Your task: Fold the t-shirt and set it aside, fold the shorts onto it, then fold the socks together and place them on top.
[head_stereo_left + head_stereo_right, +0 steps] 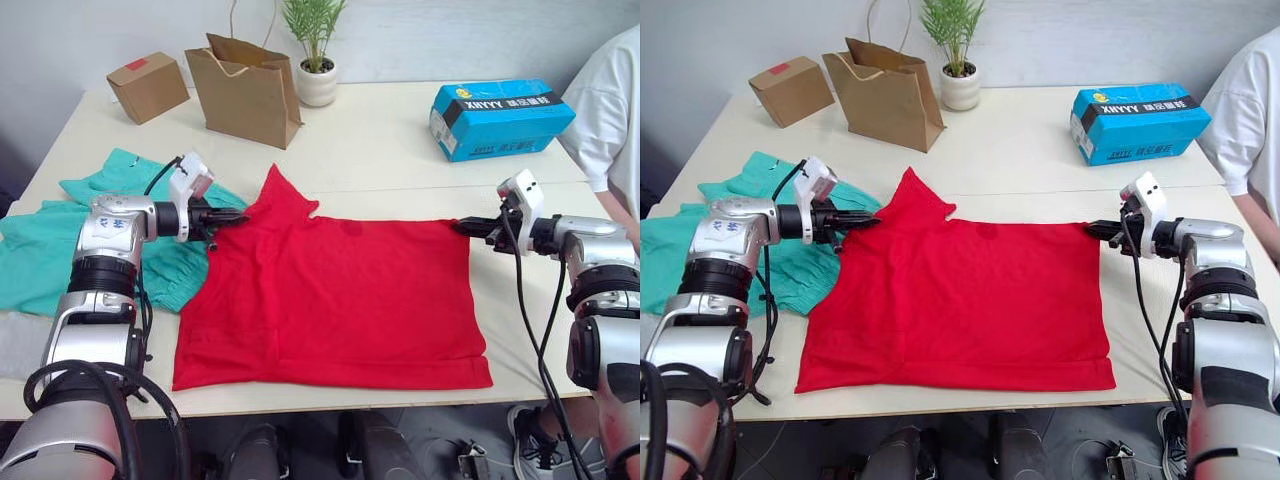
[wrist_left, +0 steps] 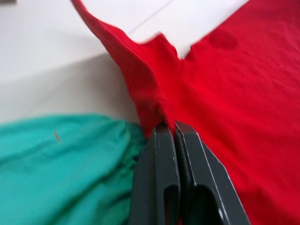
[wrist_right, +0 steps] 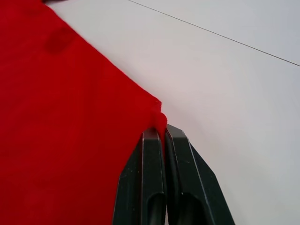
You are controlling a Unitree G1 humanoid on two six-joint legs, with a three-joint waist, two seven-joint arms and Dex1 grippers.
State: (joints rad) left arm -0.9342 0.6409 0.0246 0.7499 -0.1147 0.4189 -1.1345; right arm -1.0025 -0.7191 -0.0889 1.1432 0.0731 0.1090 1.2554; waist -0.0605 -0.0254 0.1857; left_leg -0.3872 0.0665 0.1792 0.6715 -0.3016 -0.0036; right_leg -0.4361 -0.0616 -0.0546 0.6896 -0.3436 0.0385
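Observation:
The red t-shirt (image 1: 330, 300) lies spread across the middle of the table, with one sleeve pointing toward the far side. My left gripper (image 1: 238, 215) is shut on the t-shirt's far left edge, and the pinched cloth (image 2: 161, 110) shows between the fingers. At the far right corner, my right gripper (image 1: 463, 226) is shut on the t-shirt's corner (image 3: 158, 118). The teal shorts (image 1: 60, 240) lie crumpled at the left, partly under my left arm and touching the shirt. A strip of light grey cloth (image 1: 20, 345), possibly the socks, lies at the near left edge.
Along the far side stand a small cardboard box (image 1: 148, 86), a brown paper bag (image 1: 245, 90) and a potted plant (image 1: 316, 60). A blue carton (image 1: 500, 118) sits at the far right. A person in a white shirt (image 1: 610, 110) stands by the right edge.

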